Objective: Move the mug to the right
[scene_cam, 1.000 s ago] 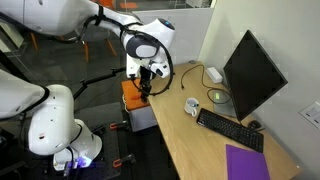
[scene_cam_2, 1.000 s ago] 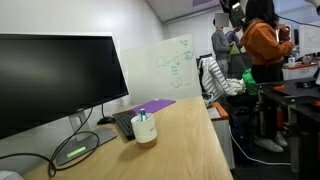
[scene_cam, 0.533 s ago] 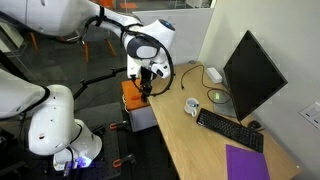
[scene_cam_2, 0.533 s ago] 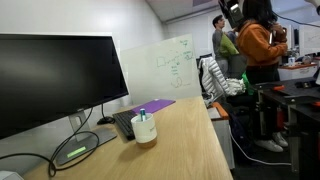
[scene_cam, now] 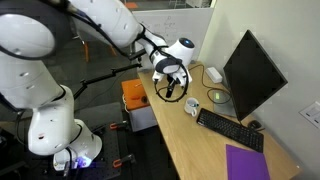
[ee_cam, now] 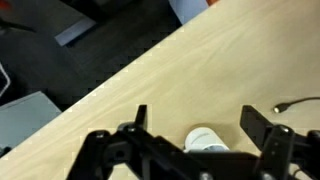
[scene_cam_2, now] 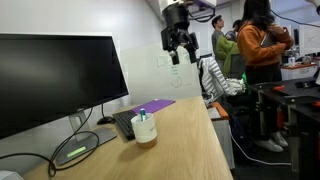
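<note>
The mug is small, white and upright on the light wood table, between the table's edge and the black keyboard. It also shows in an exterior view and in the wrist view, low in the picture between the two fingers. My gripper is open and empty. It hangs in the air above the table, apart from the mug, and is seen high up in an exterior view. In the wrist view the gripper has its jaws spread wide.
A black monitor stands behind the keyboard. A flat greenish label lies on its foot, and a purple notebook beyond the keyboard. A cable lies near the mug. An orange box sits beside the table. People stand in the background.
The arm has swung from beyond the table's edge to over the table, so the open gripper now hangs above the table, off to the side of the mug. The mug has not moved.
</note>
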`<state>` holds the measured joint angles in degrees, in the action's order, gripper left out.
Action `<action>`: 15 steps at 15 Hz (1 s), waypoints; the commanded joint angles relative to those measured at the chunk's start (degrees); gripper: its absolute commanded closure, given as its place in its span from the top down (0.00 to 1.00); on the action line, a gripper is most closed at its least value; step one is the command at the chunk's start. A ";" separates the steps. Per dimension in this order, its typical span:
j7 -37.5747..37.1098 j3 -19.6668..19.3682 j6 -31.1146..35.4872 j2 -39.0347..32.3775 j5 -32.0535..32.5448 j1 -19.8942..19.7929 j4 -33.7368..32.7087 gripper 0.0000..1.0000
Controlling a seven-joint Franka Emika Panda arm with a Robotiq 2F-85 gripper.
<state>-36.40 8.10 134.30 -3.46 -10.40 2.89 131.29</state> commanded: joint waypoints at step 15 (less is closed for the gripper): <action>-57.03 -17.00 10.86 -37.63 1.52 16.06 -33.63 1.00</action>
<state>-84.35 -5.81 144.33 -39.67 -9.88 16.40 99.02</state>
